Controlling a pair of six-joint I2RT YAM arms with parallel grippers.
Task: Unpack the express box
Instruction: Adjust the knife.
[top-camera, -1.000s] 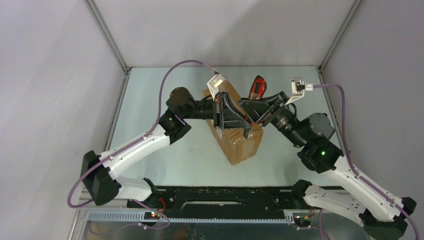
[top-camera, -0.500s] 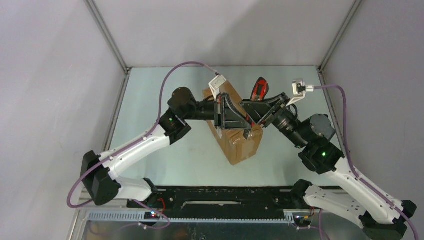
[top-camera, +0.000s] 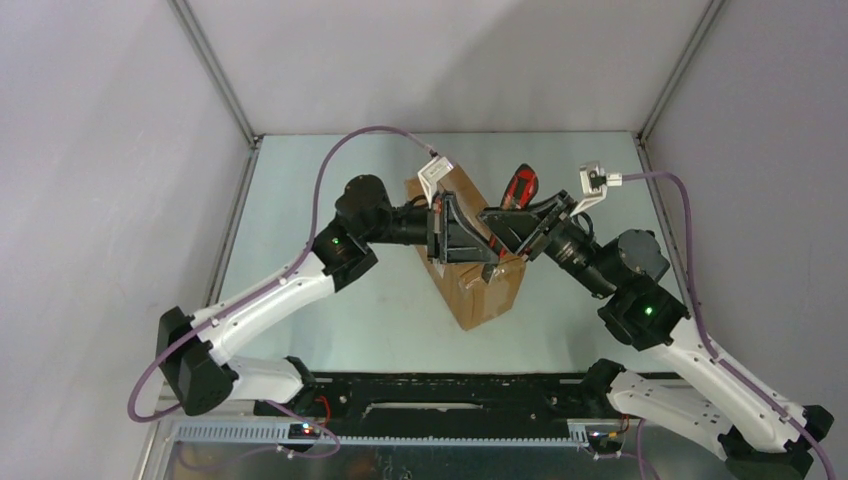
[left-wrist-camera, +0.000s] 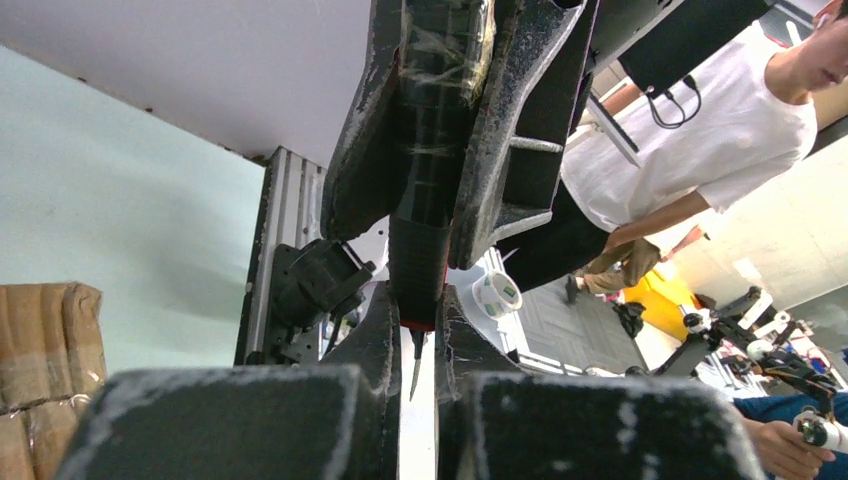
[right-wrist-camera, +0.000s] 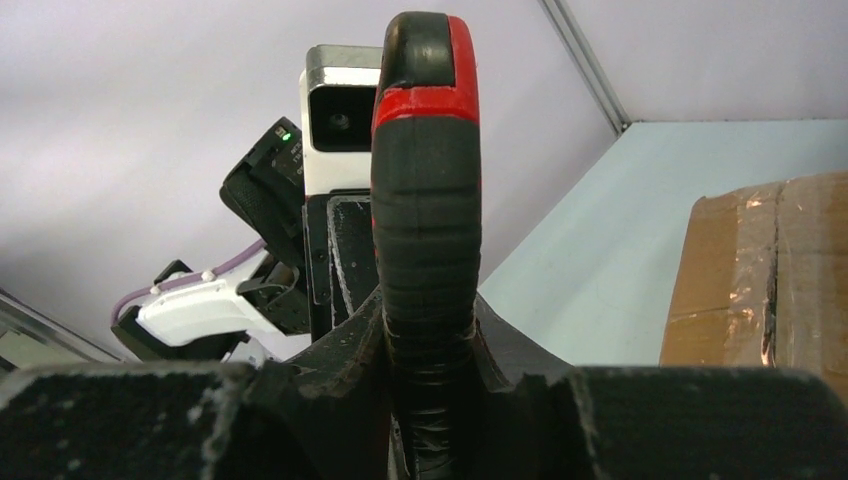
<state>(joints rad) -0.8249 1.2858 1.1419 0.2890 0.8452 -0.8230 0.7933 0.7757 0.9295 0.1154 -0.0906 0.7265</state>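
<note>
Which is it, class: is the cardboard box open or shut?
Shut. The box has its flaps lying flat, with shiny tape over the seam; no flap stands up.

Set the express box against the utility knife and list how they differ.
The express box is brown cardboard; the utility knife is black and red. The box lies on the table; the knife is held off it, handle in the right pincer, nose in the left pincer. The box is far bulkier than the knife. Both carry clear tape.

Left arm (top-camera: 285, 290) and right arm (top-camera: 700, 365) fold inward, jaws meeting (both clamped on one knife (top-camera: 516, 187)).
</note>
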